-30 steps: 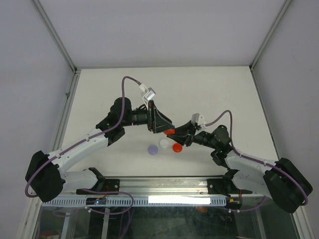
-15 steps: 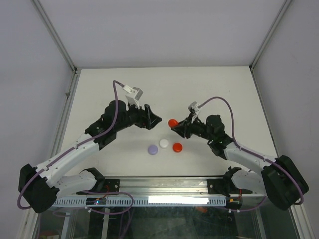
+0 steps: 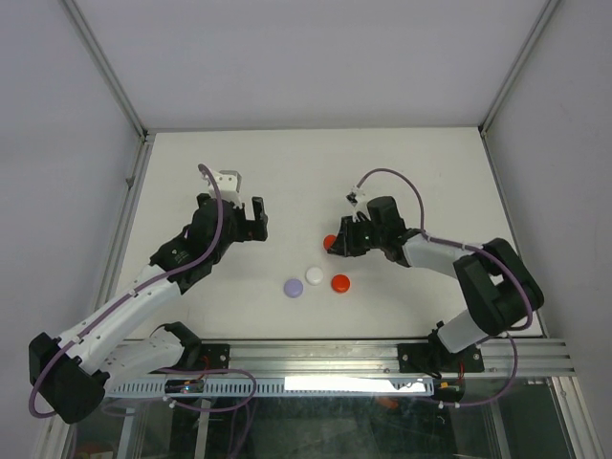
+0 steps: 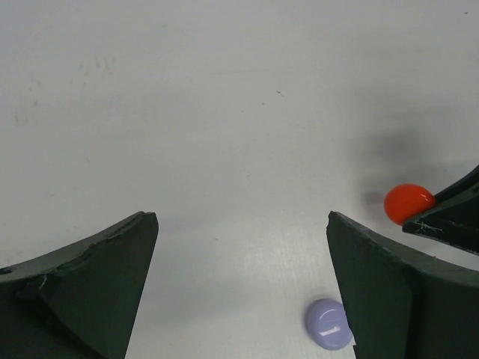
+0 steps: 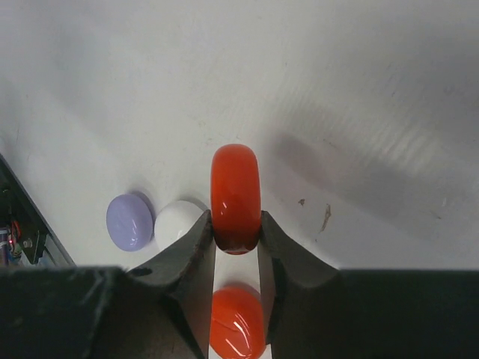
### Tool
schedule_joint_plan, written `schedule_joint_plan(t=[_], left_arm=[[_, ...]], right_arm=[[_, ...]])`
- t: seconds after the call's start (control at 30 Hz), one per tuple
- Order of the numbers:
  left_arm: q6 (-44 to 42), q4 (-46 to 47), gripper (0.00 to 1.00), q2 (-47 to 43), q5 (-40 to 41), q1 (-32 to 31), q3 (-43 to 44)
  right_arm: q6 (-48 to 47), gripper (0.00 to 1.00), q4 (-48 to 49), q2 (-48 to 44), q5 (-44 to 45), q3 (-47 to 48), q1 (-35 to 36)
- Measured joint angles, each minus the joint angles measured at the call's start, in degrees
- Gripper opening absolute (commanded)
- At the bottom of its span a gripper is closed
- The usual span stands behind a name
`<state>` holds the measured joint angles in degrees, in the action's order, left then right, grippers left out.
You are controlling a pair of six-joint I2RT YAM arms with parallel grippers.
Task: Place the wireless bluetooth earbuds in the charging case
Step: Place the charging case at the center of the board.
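Note:
My right gripper [image 5: 236,224] is shut on a round red puck-shaped case [image 5: 236,196], held on edge between its fingers; in the top view the case [image 3: 330,242] is just above the table at centre right. My left gripper [image 4: 241,218] stands wide open with nothing between its fingers, off to the left of that case [image 4: 408,203] and apart from it. In the top view the left gripper [image 3: 249,220] is at centre left. No earbuds show in any view.
Three round pucks lie in a row near the table's front: purple [image 3: 294,287], white [image 3: 315,275] and red [image 3: 340,283]. The red one [image 5: 236,321] lies in front of my right fingers. The purple one [image 4: 328,324] is in front of and well below my left gripper.
My left gripper has opened wide and drawn back to the left, away from the red case. The right gripper has kept its hold on that case while the right arm swung to a new pose.

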<state>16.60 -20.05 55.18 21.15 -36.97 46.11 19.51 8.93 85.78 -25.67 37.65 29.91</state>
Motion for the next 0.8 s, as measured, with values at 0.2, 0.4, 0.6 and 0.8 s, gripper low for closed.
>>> schedule_joint_plan(t=[0.2, 0.4, 0.6, 0.8], left_arm=[[0.7, -2.2, 0.99, -0.5, 5.5, 2.0, -0.2], [3.7, -3.4, 0.99, -1.2, 6.2, 6.1, -0.2], [6.6, -4.4, 0.99, -1.2, -0.3, 14.3, -0.2], [8.3, -4.4, 0.99, -1.6, -5.9, 19.5, -0.7]], right_arm=[[2.1, 0.23, -5.0, 7.7, -1.0, 4.5, 0.0], [3.1, 0.55, -8.1, 7.8, -1.5, 5.0, 0.0], [2.4, 0.7, -13.7, 3.3, 3.4, 5.0, 0.0], [1.8, 0.99, -20.8, -6.6, 9.9, 4.6, -0.2]])
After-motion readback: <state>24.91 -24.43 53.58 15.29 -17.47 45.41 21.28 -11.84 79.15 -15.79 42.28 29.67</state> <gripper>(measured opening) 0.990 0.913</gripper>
